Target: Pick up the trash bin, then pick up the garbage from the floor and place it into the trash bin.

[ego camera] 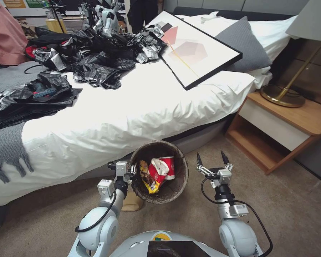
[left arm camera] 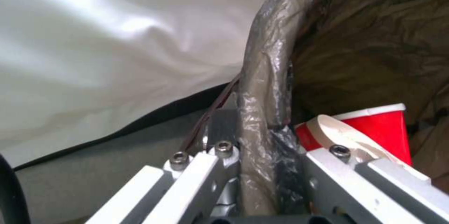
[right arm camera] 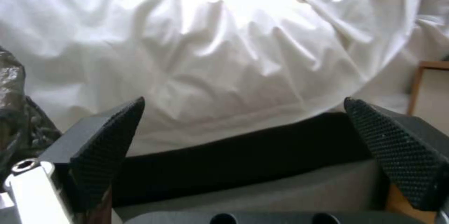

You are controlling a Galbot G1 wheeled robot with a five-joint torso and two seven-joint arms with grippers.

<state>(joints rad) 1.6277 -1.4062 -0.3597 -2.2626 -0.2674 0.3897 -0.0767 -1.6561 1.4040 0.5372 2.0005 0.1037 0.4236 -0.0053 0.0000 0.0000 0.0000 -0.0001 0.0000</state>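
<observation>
A: So, where's the bin (ego camera: 171,185) now?

B: Held off the floor (ego camera: 274,214) beside the bed (ego camera: 132,107), tipped so its mouth faces up toward the head camera. The left tool (ego camera: 132,170) is clamped on its rim; the left wrist view shows the liner (left arm camera: 266,76) pinched between the jaws.

A: And the right tool (ego camera: 213,159)?

B: Spread wide, empty, hovering just beside the bin on its other side.

A: How will the bin handle?

B: Light, I'd judge, with only a red cup (ego camera: 167,167) and a yellow wrapper (ego camera: 147,176) inside. The rim is the stiff part, so that's the place to hold. The liner is slick film, though, and could slide under the pads if the bin swings.

A: The litter itself?

B: Cups crush easily, so a gentle squeeze across the wall. Wrappers are limp and slippery; pinch a fold. There's a brown paper bag (ego camera: 132,201) on the floor under the left arm; take it by a crease.
</observation>
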